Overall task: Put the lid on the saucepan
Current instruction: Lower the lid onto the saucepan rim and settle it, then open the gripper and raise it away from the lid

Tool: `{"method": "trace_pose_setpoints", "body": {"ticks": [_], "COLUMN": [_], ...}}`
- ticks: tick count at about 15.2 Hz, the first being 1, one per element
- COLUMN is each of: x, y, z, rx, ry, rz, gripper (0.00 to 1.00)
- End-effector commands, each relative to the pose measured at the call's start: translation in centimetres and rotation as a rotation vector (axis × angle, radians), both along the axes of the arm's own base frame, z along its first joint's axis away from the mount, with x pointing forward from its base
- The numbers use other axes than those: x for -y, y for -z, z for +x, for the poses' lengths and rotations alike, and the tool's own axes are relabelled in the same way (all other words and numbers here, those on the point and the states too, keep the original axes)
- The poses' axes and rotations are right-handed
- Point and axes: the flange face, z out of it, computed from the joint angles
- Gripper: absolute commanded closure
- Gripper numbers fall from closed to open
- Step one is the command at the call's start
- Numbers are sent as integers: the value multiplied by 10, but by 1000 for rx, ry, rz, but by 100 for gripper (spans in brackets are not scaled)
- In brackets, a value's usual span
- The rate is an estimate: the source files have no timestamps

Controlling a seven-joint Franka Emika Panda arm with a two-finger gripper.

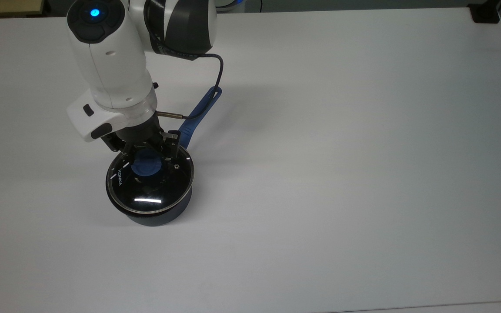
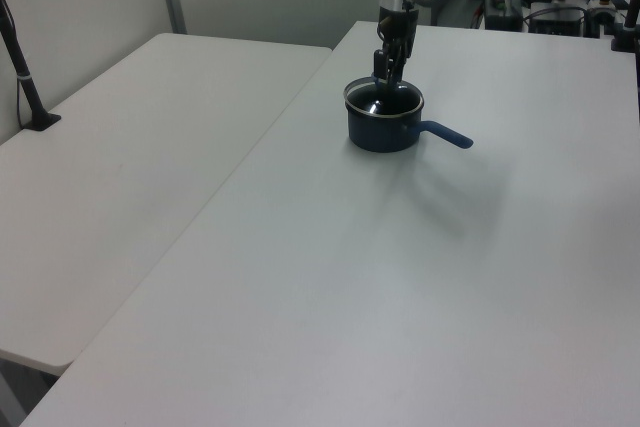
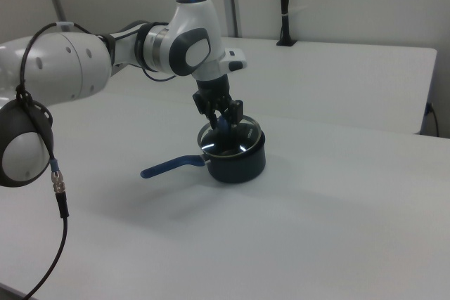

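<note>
Left of the middle of the surface point(image 1: 363, 130) in the top view, the saucepan point(image 1: 157, 215) stands with the lid point(image 1: 150, 182) on its rim, seemingly level. The pincer point(image 1: 146, 153) is clenched on the lid's blue knob point(image 1: 146, 165). Glass in a metal rim, the lid is probably stiff, fairly heavy, slick and breakable, so the knob looks like the only safe hold. White lettering near the lid's edge in the top view seems to read "KONKA". The saucepan's blue handle point(image 1: 198, 113) points toward the far edge.
</note>
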Motion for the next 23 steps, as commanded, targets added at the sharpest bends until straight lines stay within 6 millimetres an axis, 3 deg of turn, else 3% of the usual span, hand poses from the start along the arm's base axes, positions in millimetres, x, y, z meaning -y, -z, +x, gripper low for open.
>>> {"method": "trace_pose_setpoints", "body": {"ticks": [1, 3, 4, 5, 7, 13, 18, 20, 22, 23], "x": [-2, -1, 0, 2, 4, 5, 6, 8, 9, 9], "y": [6, 8, 9, 8, 5, 5, 2, -1, -2, -2], "z": [3, 3, 3, 3, 3, 2, 4, 6, 5, 3], "rx": [2, -1, -3, -1, 2, 2, 22, 47, 47, 41], "ry": [15, 17, 19, 23, 28, 29, 41, 67, 70, 68], "rz": [2, 2, 4, 7, 10, 7, 7, 5, 6, 2], "gripper": [60, 54, 41, 22, 17, 21, 46, 45, 0, 0]}}
